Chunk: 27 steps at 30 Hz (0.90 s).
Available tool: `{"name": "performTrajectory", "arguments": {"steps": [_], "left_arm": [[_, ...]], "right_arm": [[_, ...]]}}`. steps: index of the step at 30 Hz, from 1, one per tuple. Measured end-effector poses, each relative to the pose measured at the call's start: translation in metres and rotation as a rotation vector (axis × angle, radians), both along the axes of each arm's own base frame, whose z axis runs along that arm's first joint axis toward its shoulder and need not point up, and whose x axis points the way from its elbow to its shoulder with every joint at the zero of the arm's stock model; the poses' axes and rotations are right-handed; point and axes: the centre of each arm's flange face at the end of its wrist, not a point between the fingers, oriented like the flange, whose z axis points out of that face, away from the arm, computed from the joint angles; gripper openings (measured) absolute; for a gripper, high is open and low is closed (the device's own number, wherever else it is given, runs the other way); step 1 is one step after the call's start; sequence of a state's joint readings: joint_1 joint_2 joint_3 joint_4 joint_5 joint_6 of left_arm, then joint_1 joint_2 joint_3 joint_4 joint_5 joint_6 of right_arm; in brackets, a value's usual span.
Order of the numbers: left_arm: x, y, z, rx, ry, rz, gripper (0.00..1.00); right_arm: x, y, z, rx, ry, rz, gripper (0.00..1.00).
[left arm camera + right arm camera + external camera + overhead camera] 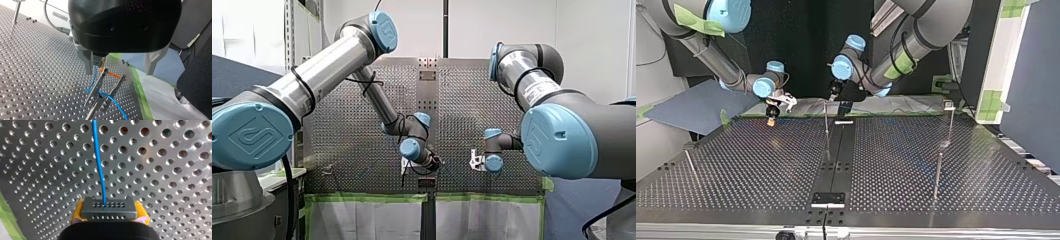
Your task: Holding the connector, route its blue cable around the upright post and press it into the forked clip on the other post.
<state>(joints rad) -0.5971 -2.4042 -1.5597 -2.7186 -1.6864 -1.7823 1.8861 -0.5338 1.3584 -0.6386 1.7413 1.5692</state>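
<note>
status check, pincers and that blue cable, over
Right pincer shut on dark grey rectangular connector. Left pincer open above metal forked clip. Thin blue cable crosses the fork's base. Nothing in the way.

Front view: cam high behind the shoulders, facing out over the table (352, 130). My left arm (317, 75) fills frame left, my right arm (562, 125) frame right. Top view: high cam across the table, facing back at both arms, which enter at the upper edge (sides crossed here). These two views share the table and arms. Left wrist view: close, looking past my left gripper (118, 73) at the forked clip (95, 88) and blue cable (95, 75). Right wrist view: closest, along my right gripper (110, 214) and the connector (109, 206). Both wrist views share the blue cable.
</note>
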Motion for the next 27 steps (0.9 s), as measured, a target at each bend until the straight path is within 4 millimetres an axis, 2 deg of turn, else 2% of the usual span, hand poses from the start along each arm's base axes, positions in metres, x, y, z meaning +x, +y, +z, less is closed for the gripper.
{"name": "performTrajectory", "arguments": {"steps": [22, 27], "left_arm": [[-0.001, 0.001, 0.000, -0.004, 0.010, 0.014, 1.00], [-0.006, 0.008, 0.010, 0.005, -0.009, 0.048, 1.00]], "right_arm": [[0.001, 0.000, -0.001, 0.003, -0.002, 0.013, 0.00], [0.001, 0.001, -0.001, 0.003, -0.002, 0.013, 0.00]]}}
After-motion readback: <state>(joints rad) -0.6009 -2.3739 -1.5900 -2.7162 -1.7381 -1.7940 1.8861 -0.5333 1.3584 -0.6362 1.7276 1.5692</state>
